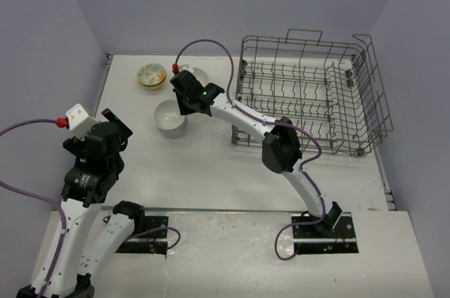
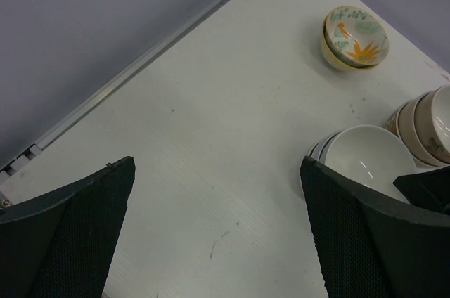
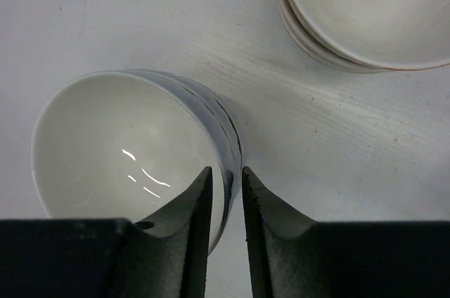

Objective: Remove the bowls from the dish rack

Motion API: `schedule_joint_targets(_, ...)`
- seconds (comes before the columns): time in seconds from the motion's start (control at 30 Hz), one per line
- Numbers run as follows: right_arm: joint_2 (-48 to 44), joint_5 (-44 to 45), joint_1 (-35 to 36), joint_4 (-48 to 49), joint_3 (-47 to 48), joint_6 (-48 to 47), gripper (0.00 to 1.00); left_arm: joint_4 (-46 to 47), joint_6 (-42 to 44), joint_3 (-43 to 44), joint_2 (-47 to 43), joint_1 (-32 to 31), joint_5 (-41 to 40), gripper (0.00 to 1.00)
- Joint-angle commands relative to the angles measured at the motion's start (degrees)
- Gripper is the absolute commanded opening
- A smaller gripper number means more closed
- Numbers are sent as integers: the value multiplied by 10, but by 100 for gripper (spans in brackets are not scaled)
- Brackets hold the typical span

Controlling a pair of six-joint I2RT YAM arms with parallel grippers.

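Right claw: we see the right claw (image 3: 225, 171) opening to let go of the rim of the top white bowl (image 3: 119, 143), with one finger inside it and the other against its outer wall.
White stack: that bowl is nested in a white stack (image 1: 170, 117) on the surface (image 1: 211, 171), left of centre.
Cream stack: a cream stack (image 3: 365, 10) of nested bowls stands just beside the white one, apart from it. From above, the right wrist hides most of it.
Floral bowl: the floral bowl (image 1: 151, 75) sits upright near the far left corner, showing orange and green marks inside. The left wrist view suggests a yellow bowl under it.
Dish rack: the dish rack (image 1: 309, 94) stands at the far right of the surface, well apart from all the bowls we can see.
Left claw: we find the left claw (image 2: 218, 164) released, its jaws spread wide with only bare surface between them. It hangs at the left side, near the white stack but not touching it.
Right arm: it reaches from its base across the rack's front to the bowls.
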Motion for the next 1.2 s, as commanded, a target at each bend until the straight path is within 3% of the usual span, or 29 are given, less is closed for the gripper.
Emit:
schedule_joint_targets(0.0,-19,2,9,17,10,4,27,26,11,-4,2,5,-1,100)
schedule_joint_targets(0.1,-19,4,9,14,12,4,39,26,12,-4,1,5,-2,100)
schedule_joint_targets(0.3,-54,18,6,8,-15,-3,41,31,16,-5,4,5,4,100)
schedule_joint_targets(0.57,-176,20,5,9,-56,-34,59,36,27,0,12,5,6,100)
schedule_joint_targets(0.6,-216,21,4,8,-77,-38,60,39,37,0,14,5,8,100)
schedule_joint_targets(0.7,-299,40,-7,12,-161,-52,81,46,54,10,32,5,12,100)
schedule_joint_targets(0.73,-370,41,-15,20,-193,-57,94,44,61,24,40,5,11,100)
schedule_joint_targets(0.77,-413,42,-35,30,-233,-60,99,38,63,32,60,5,12,100)
schedule_joint_targets(0.9,-642,62,-118,64,-474,-78,99,39,96,76,110,5,51,100)
schedule_joint_targets(1.0,-816,152,-170,59,-592,-94,99,70,141,91,127,5,92,100)
schedule_joint_targets(1.17,-1024,296,-175,-38,-662,-103,99,58,158,116,153,4,119,100)
